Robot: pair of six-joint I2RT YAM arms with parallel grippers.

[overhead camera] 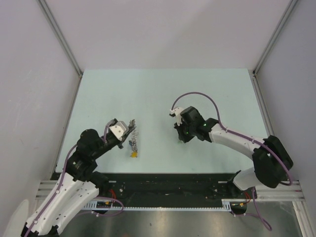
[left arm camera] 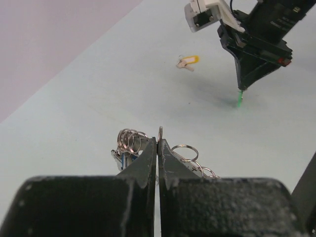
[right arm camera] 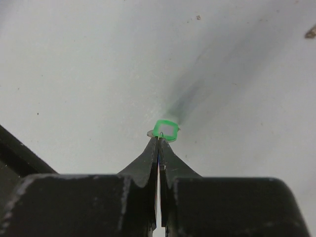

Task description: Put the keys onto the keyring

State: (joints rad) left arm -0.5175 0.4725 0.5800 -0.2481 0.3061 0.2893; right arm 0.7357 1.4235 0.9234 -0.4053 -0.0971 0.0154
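**A:** Top view?
**B:** Left gripper is at the keyring, left of centre on the table. Yellow key hangs from the bundle, at its near end. Right gripper is well apart to the right, tip down. Count: one keyring, one yellow key. Can't pick out the green one here.
**A:** Left wrist?
**B:** Left jaws are together, pinching a thin ring edge of the keyring, with loops spilling out either side. Green key hangs from the right gripper's tip. Touching the table or just off it, can't tell.
**A:** Right wrist?
**B:** Jaws clamped on the green key, head poking past the tips. More than two keys total, one in these jaws.
**A:** Step?
**B:** My read: both parts are gripped, threading not started. Next move needs the key's hole brought onto the ring's end, with fine alignment.
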